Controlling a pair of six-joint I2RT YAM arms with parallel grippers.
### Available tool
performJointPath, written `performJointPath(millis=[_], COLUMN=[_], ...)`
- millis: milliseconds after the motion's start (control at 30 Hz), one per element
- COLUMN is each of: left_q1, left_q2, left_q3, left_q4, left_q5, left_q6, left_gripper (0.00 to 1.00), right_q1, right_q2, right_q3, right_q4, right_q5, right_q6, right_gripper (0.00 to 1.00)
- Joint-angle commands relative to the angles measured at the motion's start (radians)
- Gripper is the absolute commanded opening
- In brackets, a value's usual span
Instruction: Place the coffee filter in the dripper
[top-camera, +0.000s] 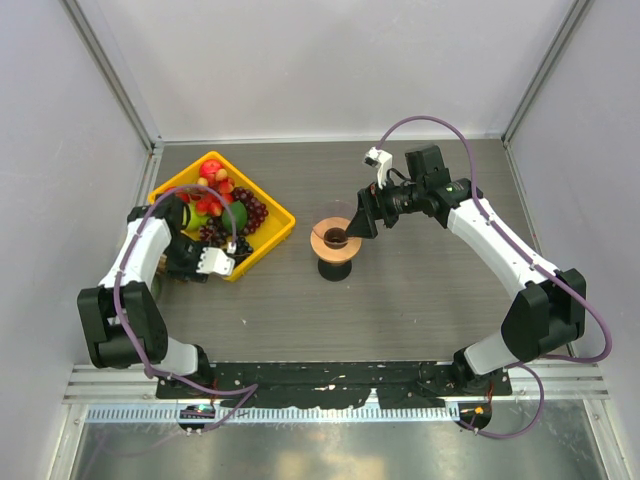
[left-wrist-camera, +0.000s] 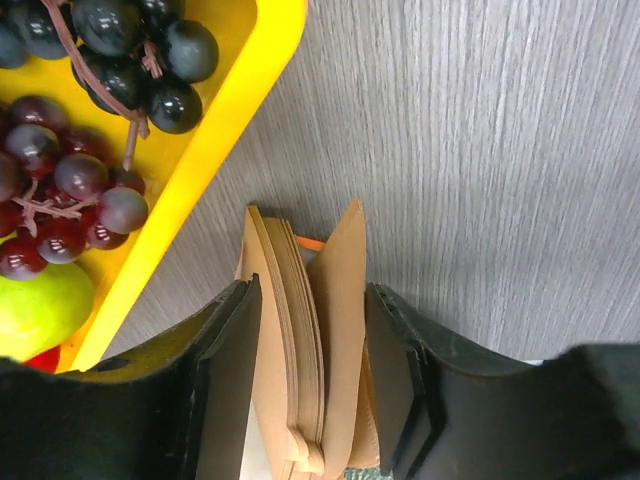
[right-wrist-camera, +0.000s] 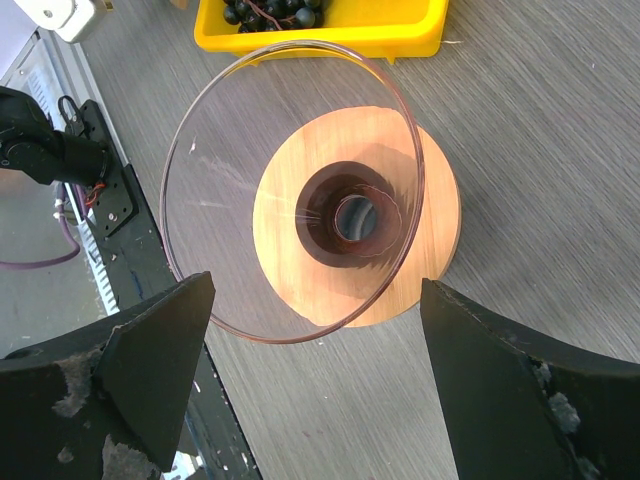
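- Single thin tan-brown paper coffee filter (left-wrist-camera: 342, 300), fan-shaped, standing on edge between the black fingers (left-wrist-camera: 225, 380) of the left claw (left-wrist-camera: 312, 290). Peaked top edge tilted away from the pack, toward the right-hand finger.
- Left claw parted, wide enough to take in both the loose sheet and the pack beside it. No clamping visible.
- In the same gap, just beside the coffee filter: thick bundle of tan paper filters (left-wrist-camera: 295, 330), matte, edges layered like the pages of a book, curved along the top.
- Sheet and bundle on the grey wood-grain counter (left-wrist-camera: 480, 150), close to the outer wall of the glossy yellow plastic tray (left-wrist-camera: 235, 110).
- Inside the tray: dark purple grapes (left-wrist-camera: 60, 190) on brown stems, smooth and shiny, and a rounded green fruit (left-wrist-camera: 40, 305).
- Clear cone dripper (right-wrist-camera: 440, 215) with round light-wood collar and short black base, upright mid-counter, well apart from the coffee filter over by the tray. Filter not yet in it.
- Right claw (right-wrist-camera: 318, 290) spread wide, gripping nothing. Dark, scuffed fingers at either lower corner of the wrist view, dripper ahead between them and untouched.
- From overhead, right claw just beside the dripper's rim on its far right side.
- Dripper surfaces: thin transparent wall with a fine round rim, smooth pale wood disc with faint grain, dark ribbed throat around a small central hole.
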Motion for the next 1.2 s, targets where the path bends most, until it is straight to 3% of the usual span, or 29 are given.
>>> performJointPath(millis=[0,433,733,933,1167], left_q1=[0.011,0.025,0.025,0.017,-0.001], left_q2=[0.003,0.003,0.006,-0.009,-0.100], left_q3=[0.012,-0.016,-0.073,-0.044,0.107], left_q4=[-0.033,-0.086,-0.017,-0.057,-0.289], left_q5=[-0.032,-0.063,-0.126,-0.079,0.101], left_q6=[0.009,0.096,0.127,0.128,0.076], left_gripper=[0.55,0.51,0.36,0.00,0.00], right_q1=[0.003,0.003,0.003,0.003,0.001], right_q2=[-0.018,-0.030,-0.035,-0.042,-0.096], right_q3=[0.024,0.013,0.013,0.027,0.047], right_q4=[0.031,0.026,0.020,0.000,0.008], right_q5=[-0.018,-0.015,-0.012,0.000,0.026], right_q6=[0.002,-0.001,-0.007,-0.024,-0.061], right_gripper=[0.91,0.91,0.91,0.91,0.94])
